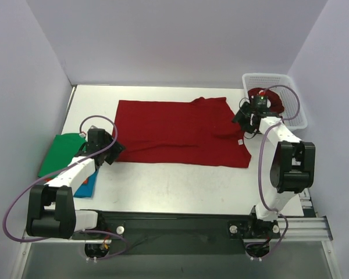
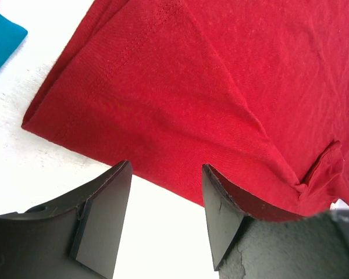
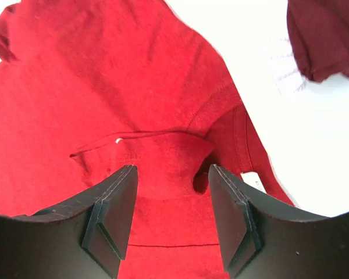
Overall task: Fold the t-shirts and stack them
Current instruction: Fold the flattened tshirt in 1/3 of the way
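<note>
White table (image 1: 174,180), pale purple walls. Red shirt (image 1: 174,131) lies flat mid-table, long way running left to right. Left gripper (image 1: 113,151) sits just off red shirt's near-left corner, tilted down at it, fingers wide, holding nothing. Right gripper (image 1: 243,116) hangs over red shirt's right end, above collar, near white label (image 3: 253,181), fingers wide, empty too. Each arm close to own end. Green shirt (image 1: 61,152) and blue shirt (image 1: 87,185) lie left of red shirt. Basket (image 1: 267,75) sits past right end, dark shirt (image 1: 273,102) inside.
</note>
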`<state>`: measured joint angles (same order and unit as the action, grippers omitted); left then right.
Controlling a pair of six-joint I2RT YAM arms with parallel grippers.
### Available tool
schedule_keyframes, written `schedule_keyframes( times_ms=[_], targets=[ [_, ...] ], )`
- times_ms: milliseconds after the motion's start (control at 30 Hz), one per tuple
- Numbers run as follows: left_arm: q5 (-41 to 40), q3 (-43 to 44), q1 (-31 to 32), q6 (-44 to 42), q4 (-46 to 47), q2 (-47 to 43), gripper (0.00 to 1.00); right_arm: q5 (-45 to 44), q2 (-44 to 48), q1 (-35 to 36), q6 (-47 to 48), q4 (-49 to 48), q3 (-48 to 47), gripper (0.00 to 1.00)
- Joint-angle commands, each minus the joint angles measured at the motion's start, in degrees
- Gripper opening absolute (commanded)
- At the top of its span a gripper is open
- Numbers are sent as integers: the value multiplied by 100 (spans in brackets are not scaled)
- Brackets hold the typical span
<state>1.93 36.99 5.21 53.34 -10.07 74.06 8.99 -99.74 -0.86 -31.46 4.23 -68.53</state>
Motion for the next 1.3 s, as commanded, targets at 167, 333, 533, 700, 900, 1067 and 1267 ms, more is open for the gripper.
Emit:
schedule_keyframes(
  times_ms=[167, 333, 533, 700, 900, 1067, 1267],
  targets=[
    [9, 45, 32, -70, 84, -103, 62, 172, -379, 95, -316, 315, -81, 52],
    [-17, 54, 32, -87, 57, -138, 62, 94, -564, 95, -413, 368, -143, 51],
    [-26, 54, 24, -87, 49, -138, 62, 85, -678, 95, -361, 368, -231, 33],
    [-26, 36, 32, -96, 57, -120, 62, -73, -748, 104, -98, 359, -380, 21],
    [-9, 1, 32, -96, 92, -103, 62, -670, -591, 516, 649, 158, -372, 15],
    [0, 1, 41, -105, 101, -120, 62, -1347, -528, 903, 1229, -150, -248, 15],
    [9, -17, 32, -113, 93, -120, 62, -1549, -599, 877, 1160, 25, -380, 20]
  ],
)
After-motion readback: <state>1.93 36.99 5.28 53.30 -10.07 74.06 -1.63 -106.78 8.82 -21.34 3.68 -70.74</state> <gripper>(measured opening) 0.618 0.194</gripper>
